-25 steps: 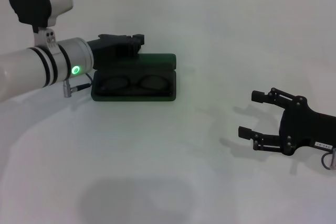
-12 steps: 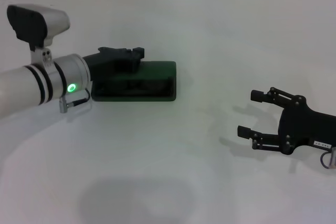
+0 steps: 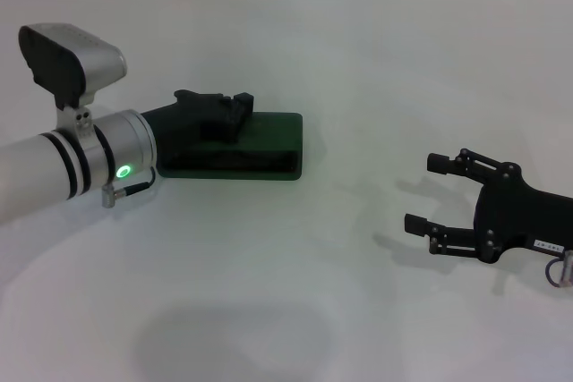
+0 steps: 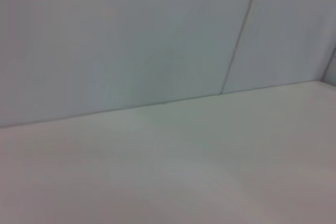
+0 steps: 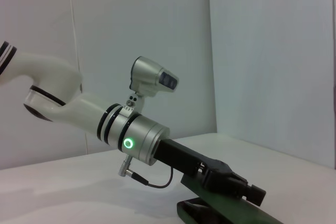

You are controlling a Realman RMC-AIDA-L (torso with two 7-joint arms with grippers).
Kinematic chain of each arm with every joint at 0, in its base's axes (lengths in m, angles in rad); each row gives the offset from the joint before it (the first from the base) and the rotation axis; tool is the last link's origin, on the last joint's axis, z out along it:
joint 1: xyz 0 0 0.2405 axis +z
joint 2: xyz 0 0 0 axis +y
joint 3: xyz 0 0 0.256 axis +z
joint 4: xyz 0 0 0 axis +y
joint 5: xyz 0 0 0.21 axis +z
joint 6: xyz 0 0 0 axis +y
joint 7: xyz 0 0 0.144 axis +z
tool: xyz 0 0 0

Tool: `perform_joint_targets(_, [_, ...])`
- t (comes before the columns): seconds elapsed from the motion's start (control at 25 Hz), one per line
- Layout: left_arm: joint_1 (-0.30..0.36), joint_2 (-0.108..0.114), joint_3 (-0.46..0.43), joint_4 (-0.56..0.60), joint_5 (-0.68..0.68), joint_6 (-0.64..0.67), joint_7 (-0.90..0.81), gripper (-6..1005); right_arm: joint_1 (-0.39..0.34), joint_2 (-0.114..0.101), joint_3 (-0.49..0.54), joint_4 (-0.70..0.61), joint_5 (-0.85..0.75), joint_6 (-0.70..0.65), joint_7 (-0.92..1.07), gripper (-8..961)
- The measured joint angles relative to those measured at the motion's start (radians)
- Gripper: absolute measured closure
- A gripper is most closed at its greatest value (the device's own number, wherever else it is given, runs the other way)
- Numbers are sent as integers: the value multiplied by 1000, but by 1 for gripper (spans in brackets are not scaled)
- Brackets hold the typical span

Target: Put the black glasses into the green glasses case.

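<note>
Since a second ago you've seen the case (image 3: 240,147) lid swing down over the glasses, which no longer show and are presumably inside; your left end effector (image 3: 215,112) rests on the lid, and you cannot tell how its fingers stand; the lid looks nearly shut, a dark gap remaining; your right end effector (image 3: 428,193) hangs open over the counter (image 3: 358,69), well apart

Left arm — white, black-banded, green ring lit, reaching from the frame's left edge toward centre-left; left gripper (image 3: 235,110) black, angled downward, finger state unclear. Right arm — parked at lower right; right gripper (image 3: 428,192) black, fingers spread wide, pointing toward frame left.
</note>
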Motion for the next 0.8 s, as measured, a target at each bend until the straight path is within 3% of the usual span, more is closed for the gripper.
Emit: perform_joint_targets(0.8, [0,-2,2,-60,-121,54,200,896,5,0,0,9,1,-1,4,83])
